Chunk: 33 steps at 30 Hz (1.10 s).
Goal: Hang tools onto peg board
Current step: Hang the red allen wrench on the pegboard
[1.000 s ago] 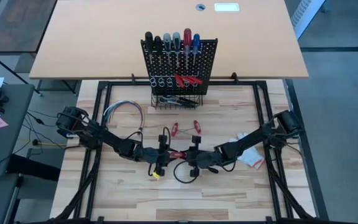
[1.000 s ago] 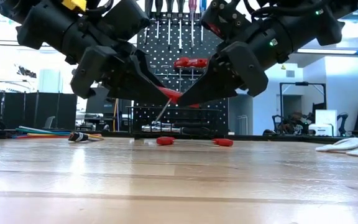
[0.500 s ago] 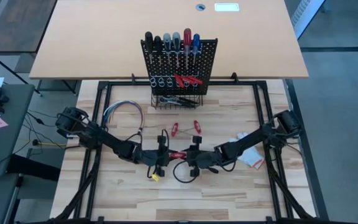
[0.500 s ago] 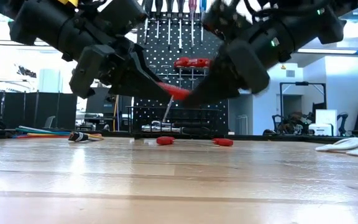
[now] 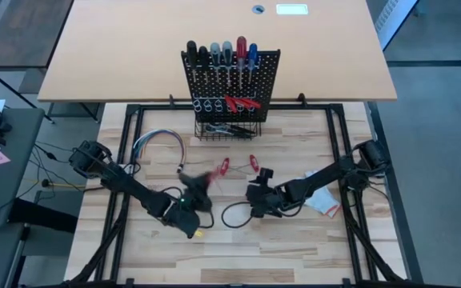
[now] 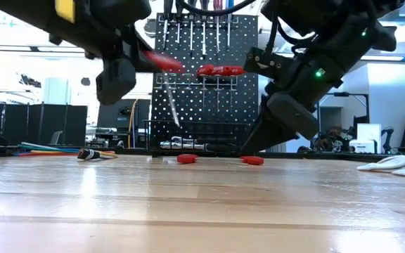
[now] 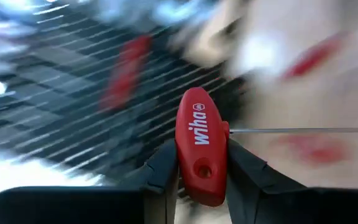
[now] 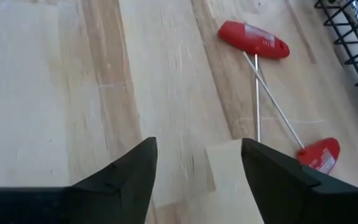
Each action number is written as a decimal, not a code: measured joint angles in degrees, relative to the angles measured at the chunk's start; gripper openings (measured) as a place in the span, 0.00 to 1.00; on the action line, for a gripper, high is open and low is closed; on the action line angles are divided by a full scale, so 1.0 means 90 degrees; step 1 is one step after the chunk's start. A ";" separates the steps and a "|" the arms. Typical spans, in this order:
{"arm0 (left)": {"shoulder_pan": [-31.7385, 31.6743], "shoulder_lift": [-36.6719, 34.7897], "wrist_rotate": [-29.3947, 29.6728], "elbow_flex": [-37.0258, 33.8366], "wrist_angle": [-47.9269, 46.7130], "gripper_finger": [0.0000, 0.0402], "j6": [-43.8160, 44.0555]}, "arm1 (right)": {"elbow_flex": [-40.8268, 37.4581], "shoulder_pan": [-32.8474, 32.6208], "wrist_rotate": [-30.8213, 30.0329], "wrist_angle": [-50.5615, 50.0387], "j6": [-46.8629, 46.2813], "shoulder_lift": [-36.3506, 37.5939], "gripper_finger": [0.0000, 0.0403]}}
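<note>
My left gripper (image 5: 192, 192) is left of the table's middle, raised and shut on a red T-handle tool (image 7: 201, 143) whose thin shaft (image 6: 171, 105) slants down. My right gripper (image 5: 255, 193) stands open a little to its right, low over the table, holding nothing. Two more red T-handle tools (image 5: 224, 166) (image 5: 252, 162) lie flat on the wood in front of the peg board (image 5: 232, 76). The board stands upright at the table's far middle, with several screwdrivers (image 5: 226, 52) and more red T-handle tools (image 5: 242, 102) hanging on it. My left gripper pinches the red handle (image 7: 199, 177) of the T-handle tool between its two fingers (image 7: 163, 171), on the handle's two narrow edges toward one end. The shaft (image 7: 303, 130) sticks out sideways from the handle's middle. The tool is lifted clear of the table.
A black wire basket (image 5: 226, 128) with tools sits at the board's foot. A bundle of coloured wires (image 5: 158, 144) lies at the far left, a white glove (image 5: 322, 200) at the right. Bare wood spreads along the near edge.
My right gripper has opened and let go of the red T-handle tool that both grippers held. My left gripper has carried the tool up and toward the table's left, turning.
</note>
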<state>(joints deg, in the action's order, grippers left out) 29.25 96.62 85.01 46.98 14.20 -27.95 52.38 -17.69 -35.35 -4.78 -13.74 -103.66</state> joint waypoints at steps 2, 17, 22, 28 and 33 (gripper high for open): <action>-0.0142 -0.0073 0.0520 0.0000 -0.0137 0.21 -0.0435 | 0.0000 -0.0002 -0.0002 0.0044 -0.0023 0.0000 0.58; -0.2649 -0.2767 0.0558 -0.0036 -0.2461 0.21 -0.0396 | 0.0002 -0.0005 -0.0087 0.0078 0.0076 0.0000 0.56; -0.3259 -0.3706 -0.0188 -0.0036 -0.1425 0.21 -0.1602 | 0.0002 -0.0005 -0.0087 0.0094 0.0241 0.0000 0.56; -0.3421 -0.3853 -0.1497 -0.0036 -0.0076 0.21 -0.2912 | 0.0002 0.0024 -0.0131 0.0302 0.0539 0.0000 0.56; -0.2599 -0.3490 -0.1915 -0.0036 -0.0335 0.21 -0.2910 | -0.0032 0.0051 -0.0058 0.1462 0.1436 0.0229 0.56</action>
<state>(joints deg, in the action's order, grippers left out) 5.86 65.21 67.78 46.65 11.18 -54.15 52.10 -17.23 -35.87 8.38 -0.82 -101.60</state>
